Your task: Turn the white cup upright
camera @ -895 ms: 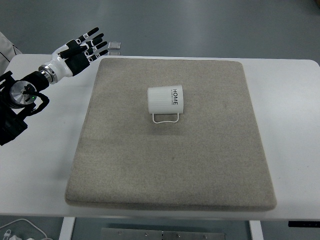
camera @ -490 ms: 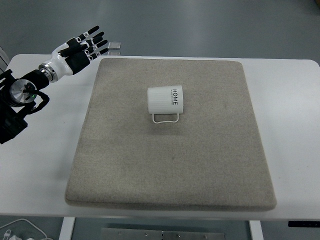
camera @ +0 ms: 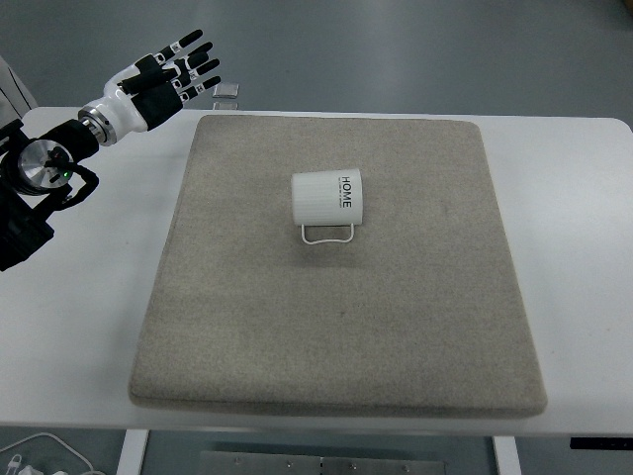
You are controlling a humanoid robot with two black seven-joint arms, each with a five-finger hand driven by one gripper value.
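- The white cup (camera: pixel 327 201) lies on its side near the middle of the grey mat (camera: pixel 247 336), and its thin wire handle (camera: pixel 327 236) points toward the robot's side.
- The left hand (camera: pixel 163 77) is above the far left corner of the table (camera: pixel 79 297), well apart from the cup; its fingers are spread and it holds nothing.
- The right hand is not visible.
- I think the reach is only beginning.
- The open end of the cup seems to face right, but this is not clear from above.
- A good grasp would close around the ribbed body, away from the handle, then turn the cup until its base sits flat on the mat.
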